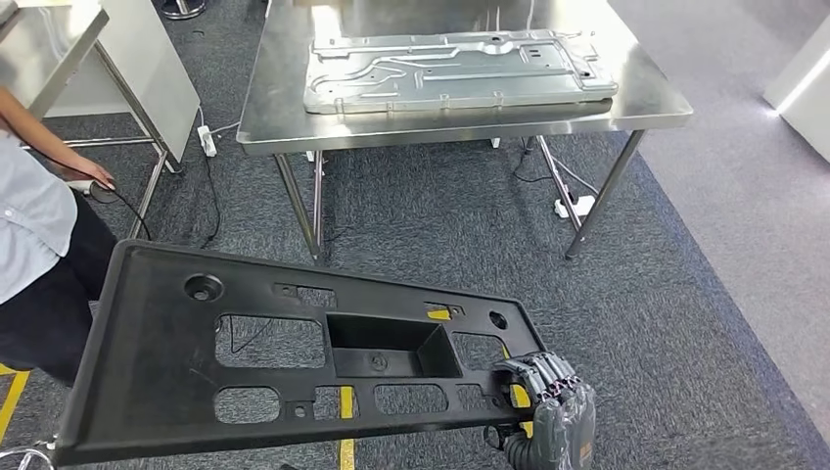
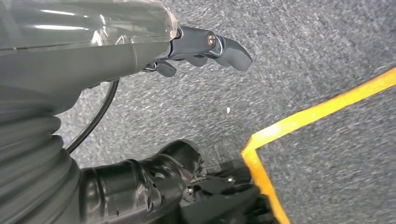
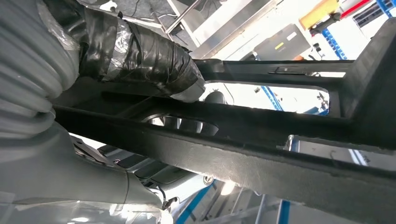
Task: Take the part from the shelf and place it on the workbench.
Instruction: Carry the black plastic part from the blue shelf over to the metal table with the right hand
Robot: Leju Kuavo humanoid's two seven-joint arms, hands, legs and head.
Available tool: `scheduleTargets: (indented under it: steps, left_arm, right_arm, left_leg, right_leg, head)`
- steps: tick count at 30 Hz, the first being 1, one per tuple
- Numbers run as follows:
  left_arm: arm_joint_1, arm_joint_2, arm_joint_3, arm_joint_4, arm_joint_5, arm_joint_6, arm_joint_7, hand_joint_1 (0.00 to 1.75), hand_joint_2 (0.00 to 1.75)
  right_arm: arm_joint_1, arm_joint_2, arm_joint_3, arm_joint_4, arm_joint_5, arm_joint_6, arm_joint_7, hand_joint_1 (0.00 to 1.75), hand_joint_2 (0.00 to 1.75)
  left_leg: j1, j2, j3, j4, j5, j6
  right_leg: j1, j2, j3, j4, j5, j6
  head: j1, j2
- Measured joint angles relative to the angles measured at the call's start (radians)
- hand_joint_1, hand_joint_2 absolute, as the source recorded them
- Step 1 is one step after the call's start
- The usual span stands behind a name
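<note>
A long black plastic panel (image 1: 294, 352) with several cut-outs hangs low in front of me in the head view, tilted down toward its right end. My right hand (image 1: 545, 403) grips the panel's right end, fingers curled over its edge. In the right wrist view the taped thumb (image 3: 140, 60) presses on the panel's ribs (image 3: 280, 163). The steel workbench (image 1: 274, 113) stands ahead across the carpet. In the left wrist view my left hand (image 2: 116, 60) hangs over the carpet, fingers (image 2: 219, 46) apart from the thumb, holding nothing.
A stamped metal sheet (image 1: 450, 69) lies on the workbench top. A person (image 1: 34, 225) stands at the left beside another steel table (image 1: 59, 49). Power strips (image 1: 577, 206) and cables lie under the bench. Yellow floor tape (image 2: 303, 116) runs below my left hand.
</note>
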State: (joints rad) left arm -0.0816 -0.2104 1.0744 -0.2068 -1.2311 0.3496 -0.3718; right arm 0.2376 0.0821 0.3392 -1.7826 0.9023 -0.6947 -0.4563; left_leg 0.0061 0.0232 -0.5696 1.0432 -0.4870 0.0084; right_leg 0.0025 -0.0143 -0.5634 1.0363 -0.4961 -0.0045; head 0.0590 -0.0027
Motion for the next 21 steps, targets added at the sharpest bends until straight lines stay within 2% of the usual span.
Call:
scheduleTargets:
  steps: [3, 4, 6, 8, 9, 10, 11, 12, 14, 15, 16, 19, 21]
  left_arm:
    - [-0.001, -0.002, 0.000, 0.000, -0.002, 0.000, -0.001, 0.00, 1.75]
    - [0.000, -0.002, 0.000, 0.000, -0.003, 0.000, -0.001, 0.00, 1.75]
    - [-0.001, -0.004, 0.000, 0.000, -0.004, 0.001, -0.001, 0.00, 1.75]
    - [-0.002, -0.006, 0.000, 0.000, -0.005, 0.001, -0.001, 0.00, 1.75]
    - [-0.001, -0.006, 0.000, 0.000, -0.005, 0.001, -0.001, 0.00, 1.75]
    - [0.000, -0.006, 0.000, 0.000, -0.005, 0.001, -0.001, 0.00, 1.75]
    - [0.000, -0.007, 0.000, 0.000, -0.005, 0.001, -0.001, 0.00, 1.75]
    - [0.000, -0.007, 0.000, 0.000, -0.005, 0.001, -0.002, 0.00, 1.75]
    - [-0.002, -0.009, 0.000, 0.000, -0.005, 0.000, -0.003, 0.00, 1.75]
    - [-0.003, -0.009, 0.000, 0.000, -0.005, 0.000, -0.004, 0.00, 1.75]
    - [-0.003, -0.009, 0.000, 0.000, -0.005, 0.000, -0.004, 0.00, 1.75]
    - [-0.001, -0.009, 0.000, 0.000, -0.006, 0.000, -0.010, 0.00, 1.75]
    - [-0.001, -0.010, 0.000, 0.000, -0.007, 0.000, -0.014, 0.00, 1.75]
  right_arm:
    - [0.002, 0.000, -0.003, -0.002, 0.008, 0.000, 0.000, 1.75, 1.75]
    - [0.002, 0.000, -0.003, -0.003, 0.011, 0.000, 0.001, 1.75, 1.75]
    - [0.004, 0.000, -0.004, -0.004, 0.015, 0.000, 0.003, 1.75, 1.75]
    - [0.006, 0.000, -0.004, -0.004, 0.020, 0.000, 0.004, 1.75, 1.75]
    - [0.008, 0.000, -0.005, -0.004, 0.023, 0.000, 0.005, 1.75, 1.75]
    - [0.009, 0.000, -0.006, -0.004, 0.025, 0.000, 0.006, 1.75, 1.75]
    - [0.010, 0.000, -0.006, -0.004, 0.028, 0.000, 0.006, 1.75, 1.75]
    - [0.011, 0.000, -0.007, -0.004, 0.029, 0.000, 0.006, 1.75, 1.75]
    - [0.012, 0.000, -0.007, -0.004, 0.032, 0.000, 0.006, 1.75, 1.75]
    - [0.013, 0.000, -0.007, -0.005, 0.032, 0.000, 0.006, 1.75, 1.75]
    - [0.014, 0.000, -0.008, -0.005, 0.033, 0.000, 0.006, 1.75, 1.75]
    - [0.016, 0.000, -0.010, -0.008, 0.035, 0.000, 0.007, 1.75, 1.75]
    - [0.017, 0.000, -0.011, -0.011, 0.037, 0.000, 0.008, 1.75, 1.75]
  left_leg:
    - [-0.001, -0.009, 0.003, -0.014, 0.003, 0.015]
    - [0.000, -0.012, 0.004, -0.018, 0.006, 0.021]
    - [0.004, -0.016, 0.006, -0.024, 0.012, 0.032]
    - [0.004, -0.021, 0.004, -0.025, 0.013, 0.036]
    - [0.004, -0.025, 0.004, -0.024, 0.013, 0.036]
    - [0.004, -0.030, 0.004, -0.024, 0.013, 0.035]
    - [0.004, -0.035, 0.005, -0.024, 0.012, 0.035]
    - [0.004, -0.041, 0.006, -0.023, 0.012, 0.034]
    - [0.003, -0.052, 0.006, -0.021, 0.011, 0.027]
    - [0.002, -0.057, 0.004, -0.021, 0.012, 0.021]
    - [0.002, -0.061, 0.002, -0.021, 0.013, 0.014]
    - [0.006, -0.062, -0.003, -0.015, 0.007, -0.006]
    - [0.007, -0.049, -0.033, 0.054, -0.039, -0.012]
  right_leg:
    - [0.000, -0.008, 0.001, 0.002, -0.003, 0.014]
    - [-0.001, -0.006, -0.002, 0.013, -0.012, 0.019]
    - [-0.006, 0.001, -0.034, 0.089, -0.062, 0.029]
    - [-0.010, 0.004, -0.093, 0.212, -0.121, 0.037]
    - [-0.012, 0.004, -0.113, 0.253, -0.130, 0.039]
    - [-0.014, 0.005, -0.117, 0.258, -0.120, 0.041]
    - [-0.017, 0.006, -0.102, 0.226, -0.092, 0.041]
    - [-0.019, 0.012, -0.072, 0.163, -0.054, 0.040]
    - [-0.021, 0.036, -0.015, 0.042, -0.008, 0.035]
    - [-0.020, 0.045, 0.000, 0.008, -0.001, 0.033]
    - [-0.017, 0.049, 0.003, -0.003, -0.004, 0.030]
    - [-0.017, 0.037, 0.005, -0.014, 0.004, 0.013]
    - [-0.019, 0.024, 0.008, -0.023, 0.008, -0.001]
  head:
    - [0.000, 0.000]
    - [0.000, 0.000]
    - [0.001, 0.000]
    - [0.001, 0.000]
    - [0.001, 0.000]
    - [0.001, 0.000]
    - [0.001, 0.000]
    - [0.001, 0.000]
    - [0.001, 0.000]
    - [0.001, 0.000]
    - [0.000, 0.000]
    - [0.000, 0.000]
    - [-0.002, 0.000]
